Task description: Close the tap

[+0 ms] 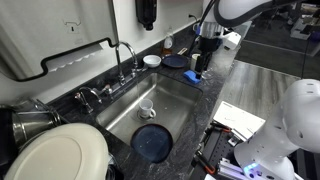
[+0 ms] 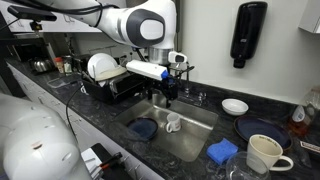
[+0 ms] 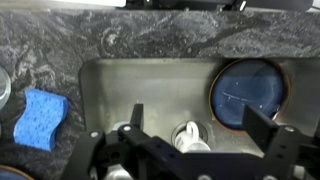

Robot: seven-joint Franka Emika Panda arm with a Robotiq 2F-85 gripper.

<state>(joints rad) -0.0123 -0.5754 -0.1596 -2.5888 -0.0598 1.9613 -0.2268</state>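
fingers [image 3: 136,118] apart above sink [image 3: 150,75], tap [image 1: 118,60] seemingly untouched

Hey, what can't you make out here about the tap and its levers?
Levers of the tap: too small in an exterior view to read their position.
Wrist view: the tap lies outside the frame.
Running water: too small to tell.

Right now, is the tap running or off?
Cannot tell. No stream shows below the tap in an exterior view, but a thin flow could be missed, and its levers are too small to read.
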